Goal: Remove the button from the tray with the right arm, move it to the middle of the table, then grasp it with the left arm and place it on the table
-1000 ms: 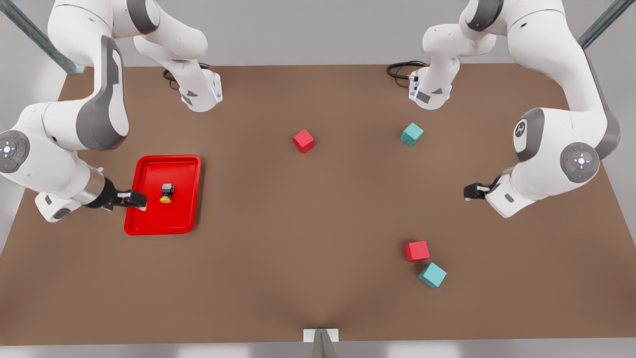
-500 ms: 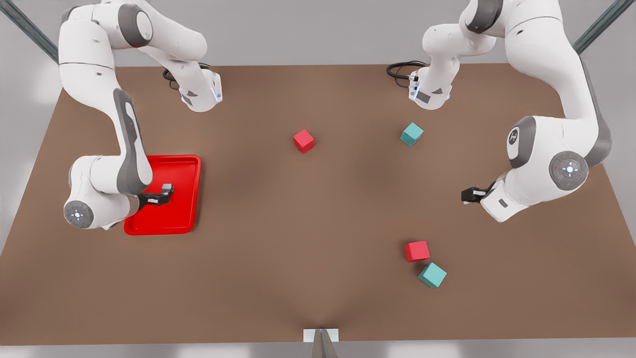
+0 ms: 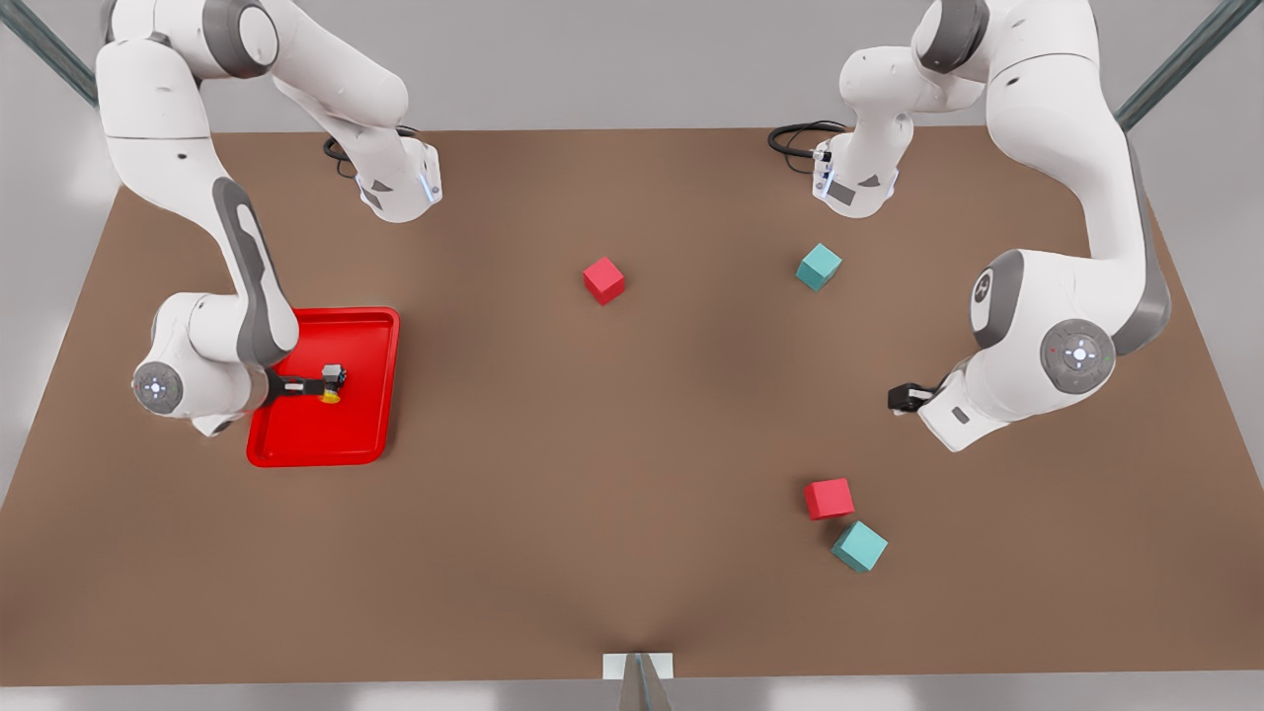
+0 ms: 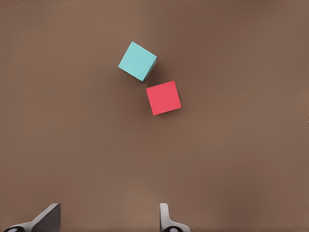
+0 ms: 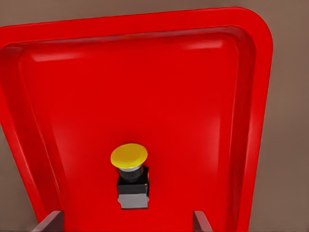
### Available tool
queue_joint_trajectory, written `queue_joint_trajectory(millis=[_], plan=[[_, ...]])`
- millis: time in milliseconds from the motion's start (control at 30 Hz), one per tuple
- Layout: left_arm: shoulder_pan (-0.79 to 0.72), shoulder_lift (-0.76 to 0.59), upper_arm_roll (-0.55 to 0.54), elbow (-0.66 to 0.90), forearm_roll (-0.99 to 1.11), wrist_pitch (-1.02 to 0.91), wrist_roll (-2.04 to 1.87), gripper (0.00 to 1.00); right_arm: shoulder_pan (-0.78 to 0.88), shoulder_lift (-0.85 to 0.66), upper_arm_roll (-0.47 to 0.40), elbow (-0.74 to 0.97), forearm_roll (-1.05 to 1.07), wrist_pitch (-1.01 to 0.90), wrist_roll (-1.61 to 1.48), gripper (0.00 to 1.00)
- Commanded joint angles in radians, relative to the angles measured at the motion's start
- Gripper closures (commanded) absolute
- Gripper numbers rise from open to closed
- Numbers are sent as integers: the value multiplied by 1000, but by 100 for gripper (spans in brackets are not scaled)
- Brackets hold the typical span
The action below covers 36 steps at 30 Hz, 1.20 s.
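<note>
Right wrist view: the right hand [image 5: 123, 220], fingers apart and mostly cut off, flanks the button [image 5: 130, 176] lying in the tray [image 5: 251, 96]; no writing readable. Left hand [image 4: 106, 220], fingers apart, hangs above the table [image 3: 612, 474].

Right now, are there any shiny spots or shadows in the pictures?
In the right wrist view, the tray has pale shiny streaks along its inner rim, and the button lies in it, its yellow cap evenly lit. In the left wrist view, the teal cube casts a short dark shadow on the table beside the red cube. In the front view, shadows look soft.
</note>
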Motion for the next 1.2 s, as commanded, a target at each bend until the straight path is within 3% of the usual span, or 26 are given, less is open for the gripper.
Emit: queue_joint_trajectory(millis=[0, 300, 1133, 1167], plan=[[0, 0, 0, -1, 1, 13, -7, 0, -4, -18, 9, -42, -25, 168, -138, 0], [-9, 3, -2, -40, 27, 50, -13, 0, -16, -118, 49, -221, -33, 260, -41, 0], [-6, 22, 0, -83, 29, 105, -13, 0, -76, 34, 49, -232, -170, 369, -44, 0], [-6, 22, 0, -83, 29, 105, -13, 0, -76, 33, 49, -232, -170, 368, -44, 12]])
